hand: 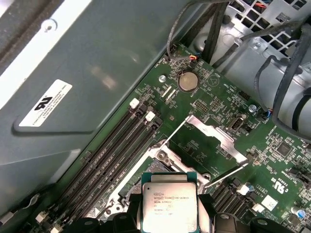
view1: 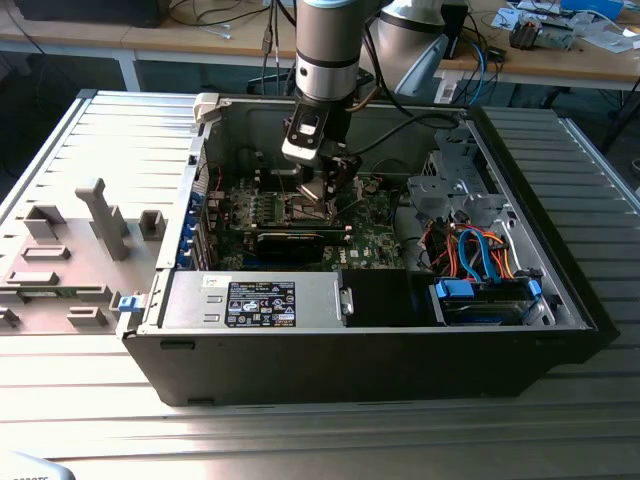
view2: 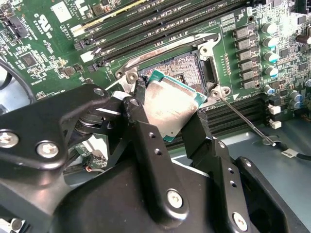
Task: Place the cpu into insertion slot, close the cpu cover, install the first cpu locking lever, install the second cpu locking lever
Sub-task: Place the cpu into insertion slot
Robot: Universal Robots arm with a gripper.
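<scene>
The cpu (view2: pixel 170 109) is clamped at its edges between the two black fingers (view2: pixel 146 141) of the gripper (view2: pixel 169 116). The fingers are closed to the plate's width, and its dull metal face is tilted rather than level. In the exterior view a ribbed metal table (view1: pixel 100 400) fills the lower frame. On it lies an open computer case (view1: pixel 350 365), which spans the middle. The arm (view1: pixel 328 50) comes down from the upper centre of that view into the case, over the green motherboard (view1: pixel 375 225). A grey power supply (view1: pixel 190 300) lies along the case's near wall, towards the exterior view's left.

In the second wrist view the cpu hangs over one corner of the insertion slot (view2: pixel 187 68) — most of the dark socket is uncovered, and whether the plate touches the rim cannot be told. The cpu cover (hand: pixel 214 130) stands swung open beyond the socket in the first wrist view, with green board visible through its frame. Long dark memory slots (view2: pixel 146 29) run alongside the socket. A thin locking lever (view2: pixel 243 121) juts out unlatched from the socket's corner.
</scene>
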